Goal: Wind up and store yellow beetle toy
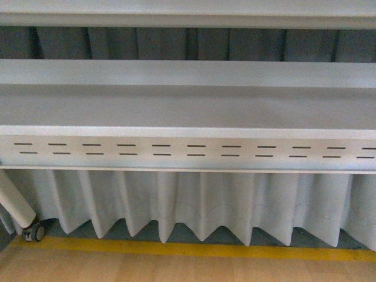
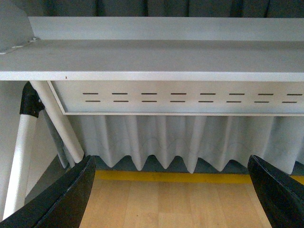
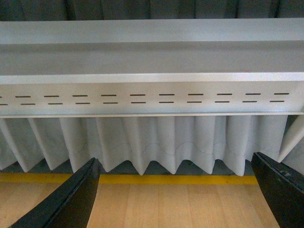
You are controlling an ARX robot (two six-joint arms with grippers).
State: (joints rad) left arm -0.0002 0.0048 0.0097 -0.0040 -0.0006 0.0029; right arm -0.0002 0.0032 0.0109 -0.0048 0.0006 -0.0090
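Your left gripper (image 2: 172, 197) and right gripper (image 3: 175, 197) hang spread apart, empty, facing the counter (image 1: 188, 108). The yellow beetle toy shows in no view (maybe it sits higher up), so reaching blind risks striking the counter edge.

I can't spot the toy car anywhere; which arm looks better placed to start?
Neither, by these views: left claw and right claw both hang open and empty, facing the table. No toy in sight.

The yellow beetle toy was not in view from any camera. Only the white table (image 1: 188, 111) and what hung beneath it showed, so the toy's state and pose could not be told.
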